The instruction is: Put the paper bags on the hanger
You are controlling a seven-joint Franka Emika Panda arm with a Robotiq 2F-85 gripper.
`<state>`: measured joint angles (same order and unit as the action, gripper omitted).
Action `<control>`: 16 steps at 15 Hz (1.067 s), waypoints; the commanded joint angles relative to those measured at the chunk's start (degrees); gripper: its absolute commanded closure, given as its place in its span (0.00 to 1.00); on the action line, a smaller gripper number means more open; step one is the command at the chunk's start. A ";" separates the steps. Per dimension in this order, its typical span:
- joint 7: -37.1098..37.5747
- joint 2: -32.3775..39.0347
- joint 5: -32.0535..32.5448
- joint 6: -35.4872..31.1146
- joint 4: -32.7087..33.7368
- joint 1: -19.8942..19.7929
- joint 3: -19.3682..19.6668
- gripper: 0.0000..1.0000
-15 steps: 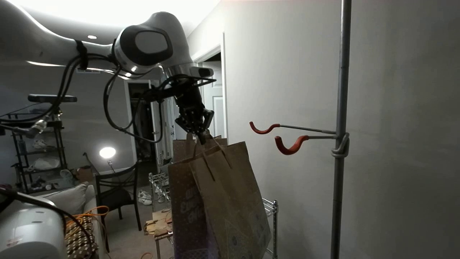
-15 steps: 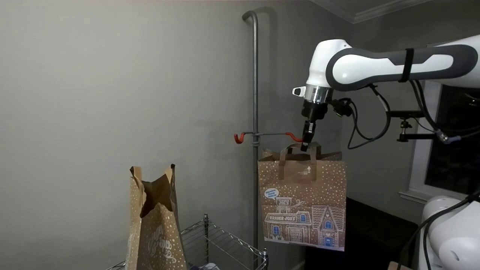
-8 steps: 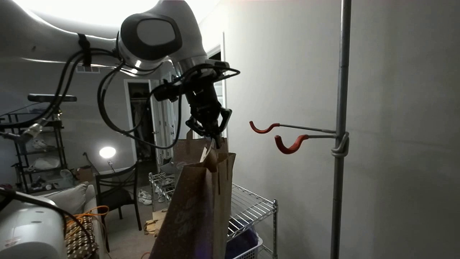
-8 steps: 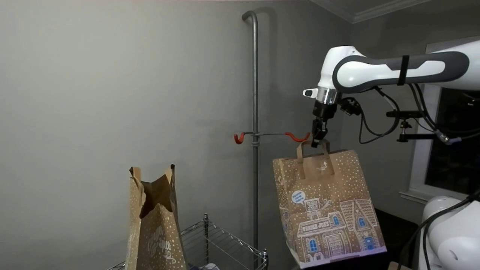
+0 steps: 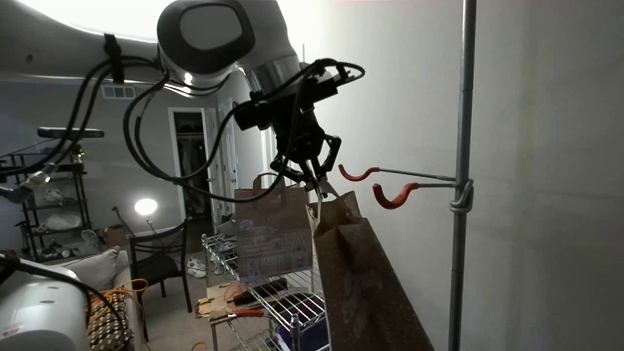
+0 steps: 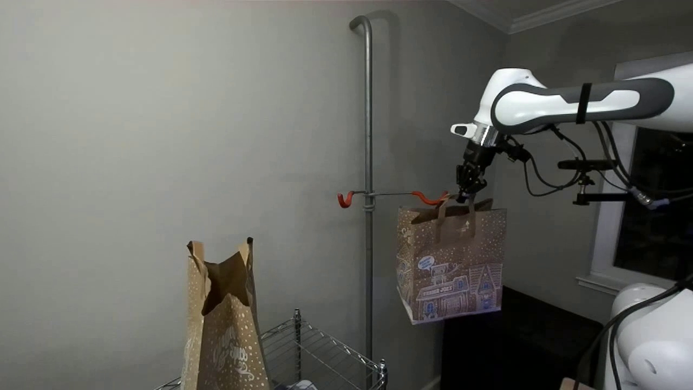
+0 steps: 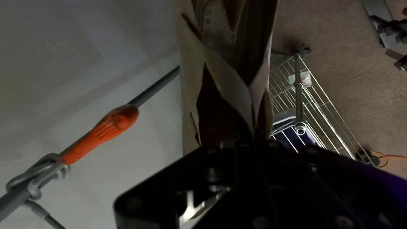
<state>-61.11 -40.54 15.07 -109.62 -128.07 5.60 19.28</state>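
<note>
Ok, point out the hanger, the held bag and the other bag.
Hanger (image 5: 390, 204), in an exterior view: nearer red prong's curve.
Held bag (image 6: 456, 265), in an exterior view: printed side.
Other bag (image 5: 274, 238), in an exterior view: printed side.

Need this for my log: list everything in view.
pole: one, grey, by the wall
hanger: one, red-orange, on the pole
held paper bag: one, brown, off the hanger
second paper bag: one, brown, apparently on the wire rack
wire rack: one, silver, below hanger height
lamp: one, white, background
chair: one, black, near the lamp
shelving: one, black, background, its clutter uncounted
window: one, dark, behind the robot arm
robot arm: one, white, above the held bag
fingers: two, black, gripping the held bag's handle
</note>
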 commanded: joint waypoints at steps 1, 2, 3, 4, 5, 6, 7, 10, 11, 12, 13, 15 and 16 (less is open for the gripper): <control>-7.71 -0.38 -0.07 -2.43 1.90 -2.78 2.15 0.99; -9.37 -0.30 -0.59 -3.01 2.36 -3.13 2.93 0.99; -11.29 -0.10 -1.44 -3.32 2.85 -3.13 3.95 0.99; -13.34 0.19 -2.05 -3.46 3.22 -3.04 4.77 0.99; -15.30 0.56 -2.73 -3.44 3.59 -2.84 5.62 0.99; -17.35 1.16 -3.57 -3.07 4.07 -2.49 6.33 0.99; -19.20 1.57 -4.50 -3.08 4.24 -2.22 6.91 0.99; -23.74 2.98 -7.40 -3.10 4.79 -1.93 7.40 0.99; -24.70 3.51 -8.10 -3.36 4.92 -2.15 7.19 0.99; -25.22 3.92 -8.58 -3.82 5.02 -2.53 6.78 0.99; -25.65 4.30 -8.96 -4.36 5.16 -2.80 6.48 0.99; -23.96 5.02 -8.41 -7.05 5.31 -4.19 5.12 0.99; -22.83 5.40 -7.94 -9.28 5.29 -4.86 4.39 0.99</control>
<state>-83.75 -37.22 7.80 -114.38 -123.91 3.24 25.85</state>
